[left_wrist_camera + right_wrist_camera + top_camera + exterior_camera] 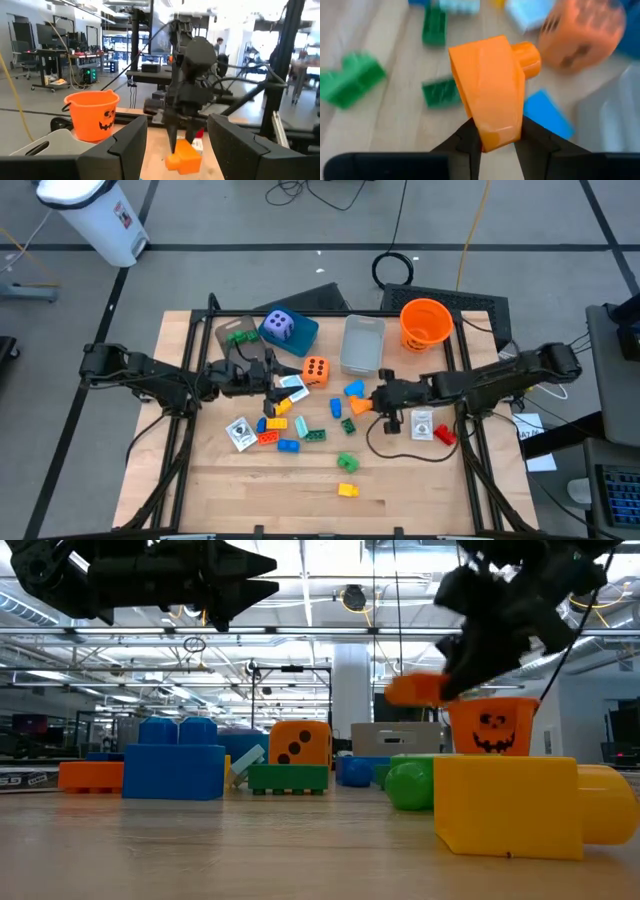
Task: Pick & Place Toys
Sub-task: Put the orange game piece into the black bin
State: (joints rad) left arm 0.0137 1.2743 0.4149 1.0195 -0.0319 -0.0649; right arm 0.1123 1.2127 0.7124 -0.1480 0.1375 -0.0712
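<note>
My right gripper [370, 402] is over the table's middle right, shut on an orange brick [492, 85], and slants down. The low view shows the orange brick [415, 690] well above the tabletop. My left gripper [283, 377] hangs level above the table's middle left, open, with nothing between its fingers. An orange spotted die [316, 370] rests on the table between the two grippers. A purple die [279, 326] sits inside the teal box [300, 335]. Blue, green, yellow and orange bricks [290, 430] and small cards [240, 433] lie loose on the wood. My right gripper pinches the orange brick between its two fingers at the brick's end nearest the wrist [495, 135]. The fingers slant down from the table's right side and hold only the brick's near end. The brick juts out past the fingertips, its stud [527, 57] to one side, lifted clear of the table.
An orange bucket [425, 322] and a grey open box [362, 343] stand at the far side, with the teal box left of them. A card and a red brick [443, 436] lie near the right arm. A black cable [385, 442] loops over the wood below my right gripper.
</note>
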